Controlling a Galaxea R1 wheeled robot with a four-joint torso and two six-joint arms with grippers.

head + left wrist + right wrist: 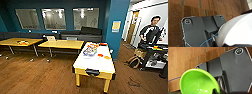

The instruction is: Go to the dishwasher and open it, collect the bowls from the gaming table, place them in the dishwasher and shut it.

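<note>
A green bowl [199, 82] sat at the right pincer, apparently held; the left pincer's state I cannot tell. Orange bowls [103, 56] remained on the table [95, 62], so collecting seemed unfinished.

Orange bowls [103, 56] rest on the white-topped, yellow-legged gaming table [92, 65].
</note>
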